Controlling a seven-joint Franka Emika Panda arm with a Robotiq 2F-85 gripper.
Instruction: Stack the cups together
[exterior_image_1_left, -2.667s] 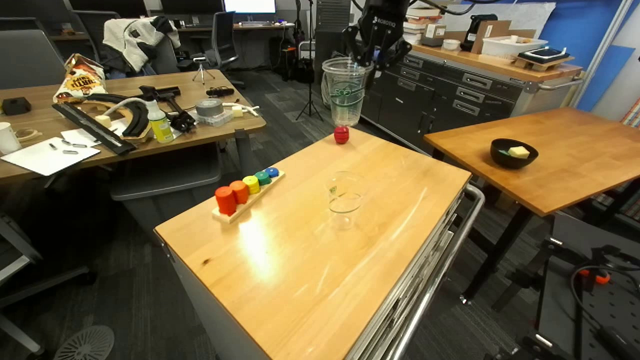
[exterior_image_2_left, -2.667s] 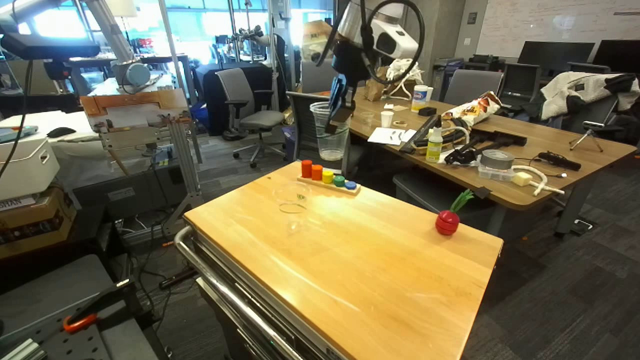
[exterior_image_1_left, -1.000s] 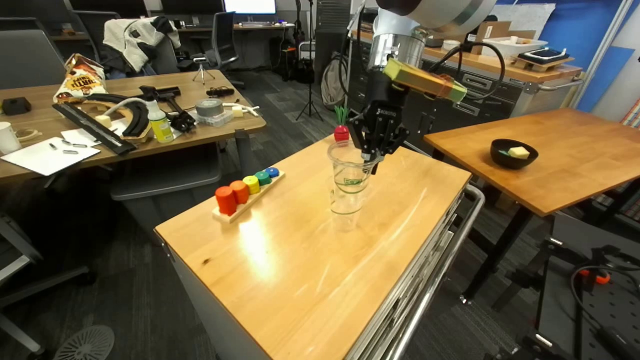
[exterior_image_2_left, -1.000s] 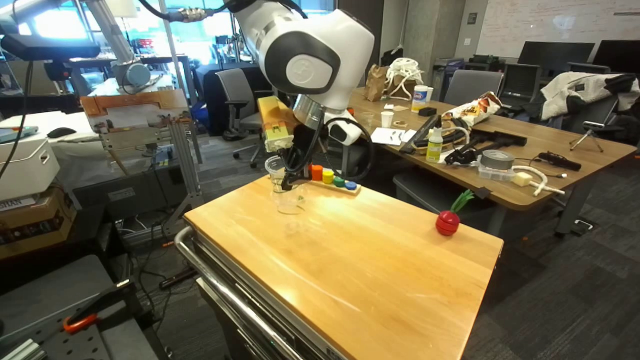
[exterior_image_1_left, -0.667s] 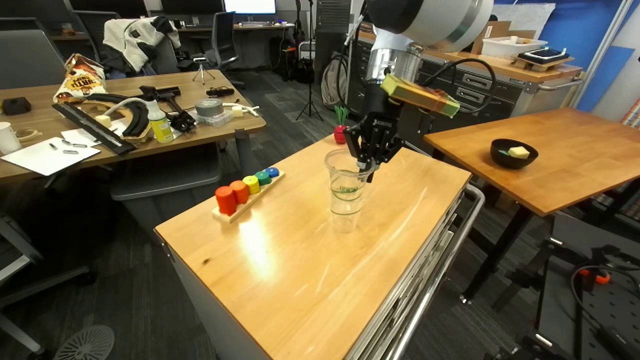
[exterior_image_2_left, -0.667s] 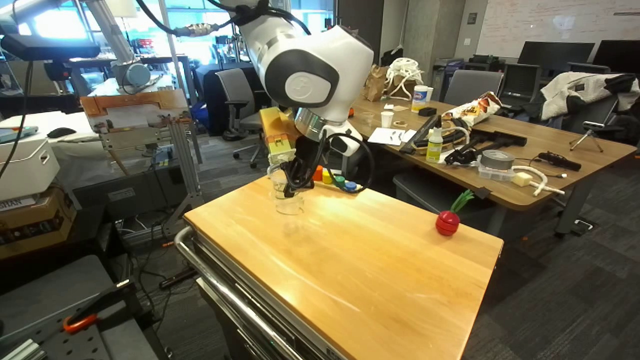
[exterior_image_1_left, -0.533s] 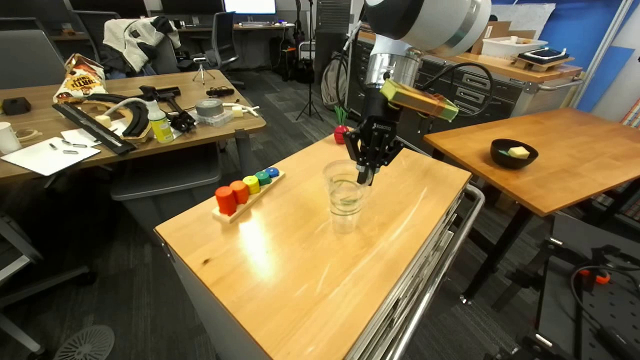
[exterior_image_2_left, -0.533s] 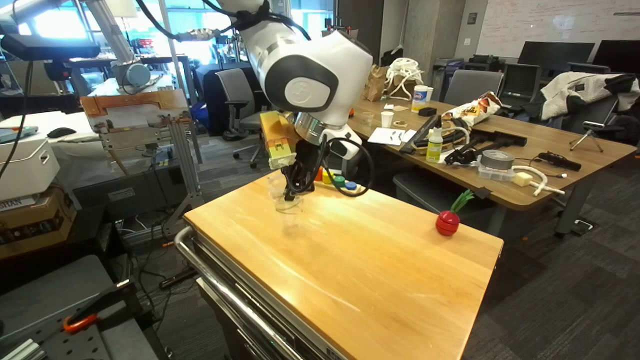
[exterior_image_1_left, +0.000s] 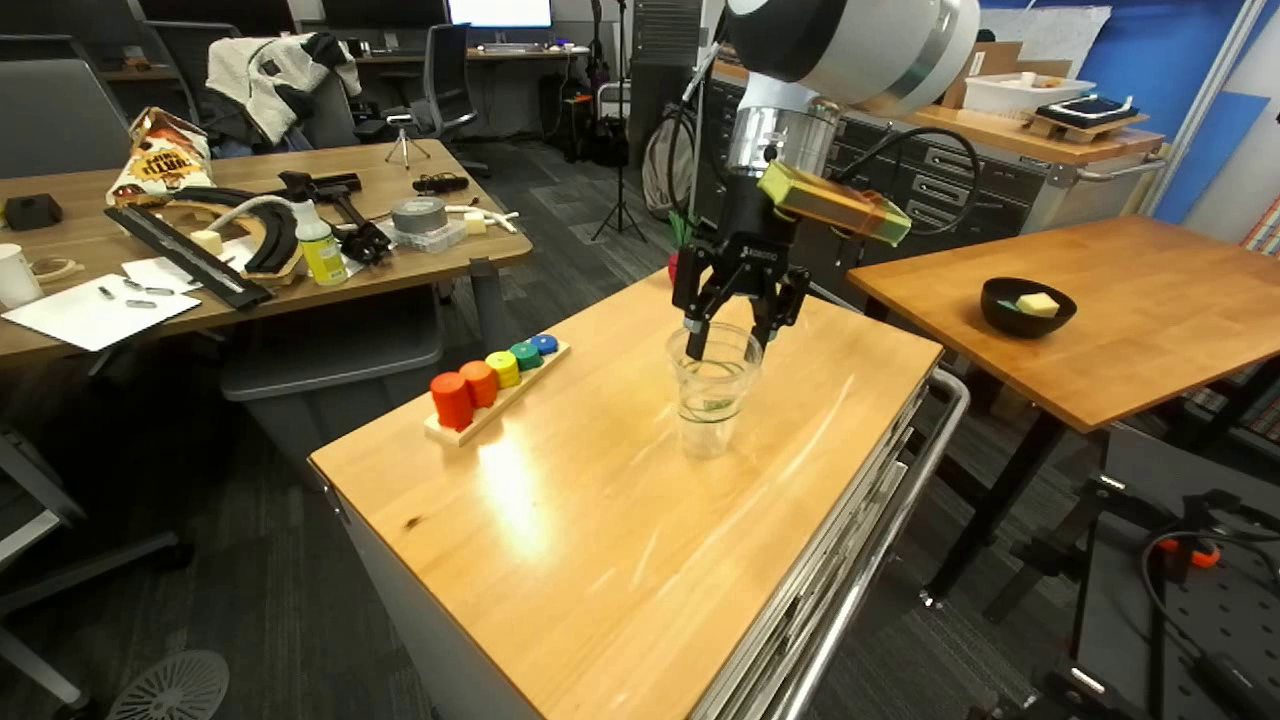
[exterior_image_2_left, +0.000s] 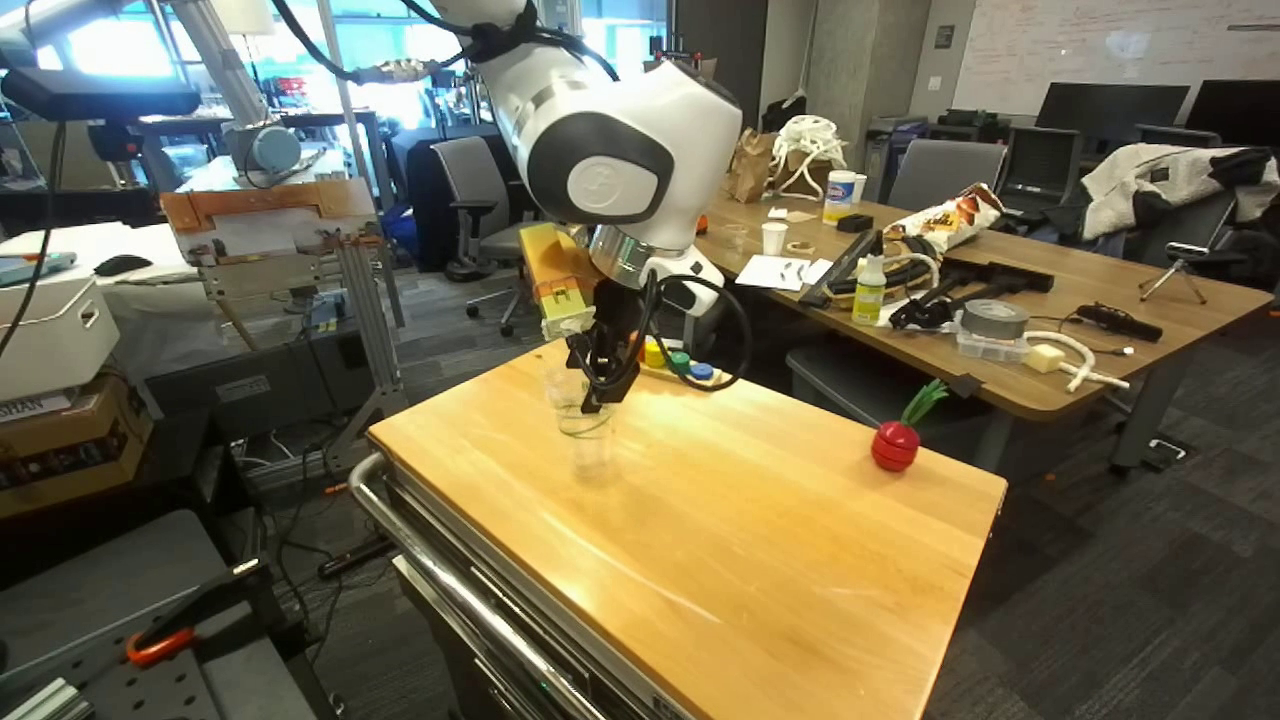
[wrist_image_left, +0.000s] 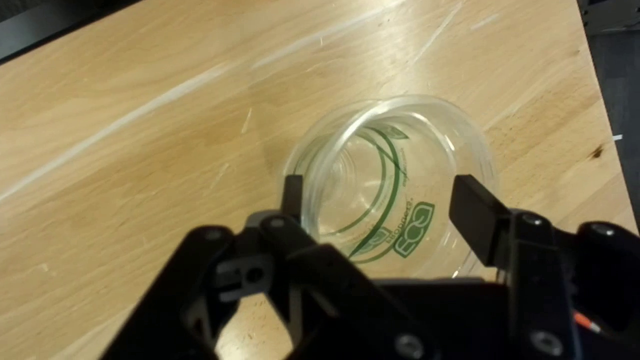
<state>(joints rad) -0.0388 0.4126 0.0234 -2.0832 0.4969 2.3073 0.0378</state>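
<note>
Gripper (wrist_image_left: 377, 192) at cups (exterior_image_1_left: 711, 402), fingers (wrist_image_left: 292, 195) spread apart, in wrist view one toward each side of upper rim; contact with rim: cannot tell. Cups nested one inside another, roughly upright on wooden worktop (exterior_image_1_left: 620, 590), green print on clear walls; exact count hard to tell. Row of coloured blocks (exterior_image_1_left: 503, 369) on same worktop, near one edge, apart from cups. Farther off, near corner, red radish-shaped object (exterior_image_2_left: 895, 446) with green leaves, standing on worktop.

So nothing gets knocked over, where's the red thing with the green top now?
In an exterior view, the red thing stands on the wooden tabletop near its right corner, right of the coloured blocks.
</note>
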